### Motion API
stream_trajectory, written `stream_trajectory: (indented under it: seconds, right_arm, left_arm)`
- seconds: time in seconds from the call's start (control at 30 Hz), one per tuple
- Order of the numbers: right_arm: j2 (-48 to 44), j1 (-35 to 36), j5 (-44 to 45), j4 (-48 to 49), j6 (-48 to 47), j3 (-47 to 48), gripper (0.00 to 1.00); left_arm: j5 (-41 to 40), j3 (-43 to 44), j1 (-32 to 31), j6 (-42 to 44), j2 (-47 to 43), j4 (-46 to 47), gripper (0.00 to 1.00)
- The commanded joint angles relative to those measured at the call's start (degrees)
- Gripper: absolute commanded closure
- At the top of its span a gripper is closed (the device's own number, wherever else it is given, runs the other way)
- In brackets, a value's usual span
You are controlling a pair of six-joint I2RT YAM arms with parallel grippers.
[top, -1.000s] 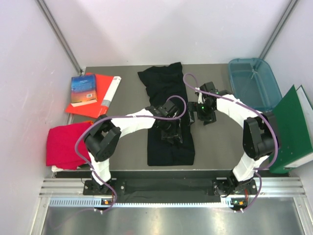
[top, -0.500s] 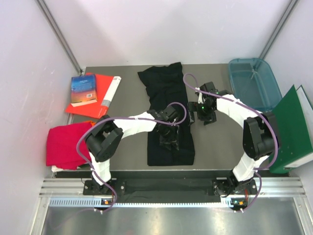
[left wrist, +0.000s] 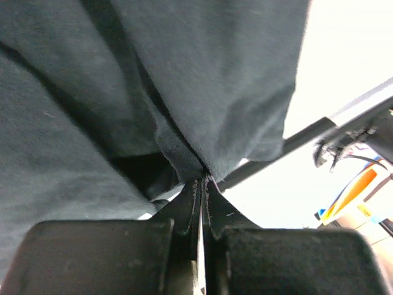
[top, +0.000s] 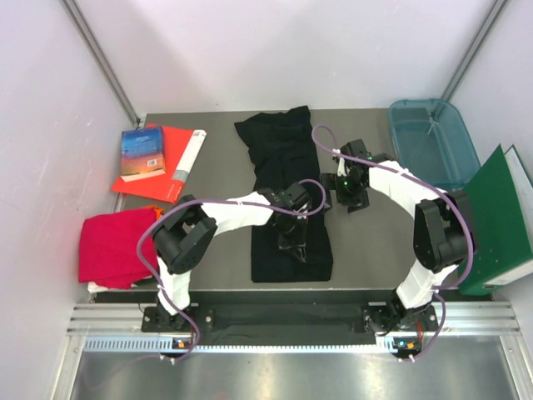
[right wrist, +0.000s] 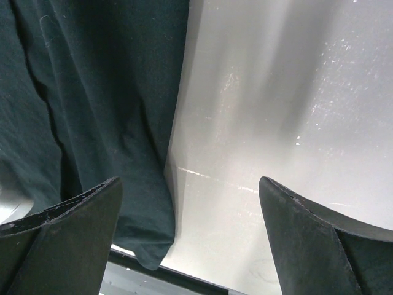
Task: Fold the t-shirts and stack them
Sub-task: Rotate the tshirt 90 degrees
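I read the large black cloth t-shirt [top: 279,142] as lying at the centre of the grey table [top: 216,167], its long axis running from the near edge to the far edge. The near half forms a narrow rectangle. The far end spreads wider, is rumpled, and leans slightly to the left. I cannot tell which end carries the collar. The left gripper [left wrist: 199,181] sits over the near half, fingers pressed together on a raised fold of the black cloth, which puckers up from the pinch. The right gripper [right wrist: 190,206] hangs just beside the shirt's right edge, fingers [right wrist: 61,221] spread wide with bare table between them, holding nothing. The crimson-pink cloth t-shirt [top: 112,246], folded to a rectangle, rests at the near left of the table, well apart from the black one. A blue book [top: 141,152] on a flat red sheet [top: 171,171] lies at the far left; a translucent teal plastic bin [top: 433,142] and a green binder [top: 500,217] stand at the right.
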Motion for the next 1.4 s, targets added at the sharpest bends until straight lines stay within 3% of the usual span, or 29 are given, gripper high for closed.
stream_trajectory:
  seconds: [0.0,0.27,0.53,0.6,0.63,0.7,0.83,0.87,0.97,1.1,1.17,1.23,1.37]
  right_arm:
    - [-1.4,-0.3,0.2,0.9,-0.9,0.4,0.08]
    - [-0.7,-0.3,0.1,1.0,-1.3,0.6,0.08]
    - [-0.5,-0.3,0.0,1.0,-1.4,0.4,0.08]
    - [-0.8,-0.3,0.0,0.6,-1.4,0.2,0.07]
    - [-1.2,-0.3,0.1,0.3,-1.4,0.2,0.07]
    - [-3.4,-0.3,0.3,-0.2,-1.4,-0.6,0.07]
    - [-9.6,-2.3,-2.3,-0.4,0.4,-4.5,0.07]
    - [-12.3,-4.1,-6.2,0.2,1.0,-5.8,0.07]
    - [-17.2,-8.6,-14.2,1.6,4.1,-12.7,0.08]
    - [-19.9,-10.3,-20.1,3.5,5.9,-22.9,0.09]
    - [-21.2,-10.1,-22.2,4.3,6.6,-25.8,0.10]
    - [-22.4,-10.0,-23.3,4.4,7.4,-29.3,0.11]
    - [-26.2,-9.5,-25.1,3.9,8.3,-33.6,0.15]
  left_arm:
    - [2.6,4.9,-0.2,0.5,-5.0,-3.5,1.00]
    - [7.2,9.4,-0.2,-1.5,-5.0,-11.7,1.00]
    - [4.2,3.6,-0.1,-4.9,-6.3,-16.5,1.00]
    - [2.8,4.0,0.2,-4.7,-6.1,-18.5,0.39]
    - [0.1,4.8,0.3,-4.2,-6.2,-21.0,0.20]
    - [-3.0,7.0,0.2,-3.0,-8.2,-23.0,0.01]
    - [-11.2,7.1,0.4,-1.2,-15.4,-22.7,0.01]
    - [-15.7,6.4,0.6,-1.3,-17.0,-22.1,0.01]
    - [-18.6,-1.3,2.6,-3.0,-24.2,-19.1,0.01]
    - [-13.0,-19.9,8.9,-7.9,-35.0,-9.3,0.01]
    - [-9.0,-29.2,14.9,-9.5,-38.0,-5.4,0.01]
    - [-2.4,-34.7,20.3,-10.1,-41.1,-0.2,0.01]
    - [2.8,-42.7,21.8,-13.1,-42.3,6.3,0.03]
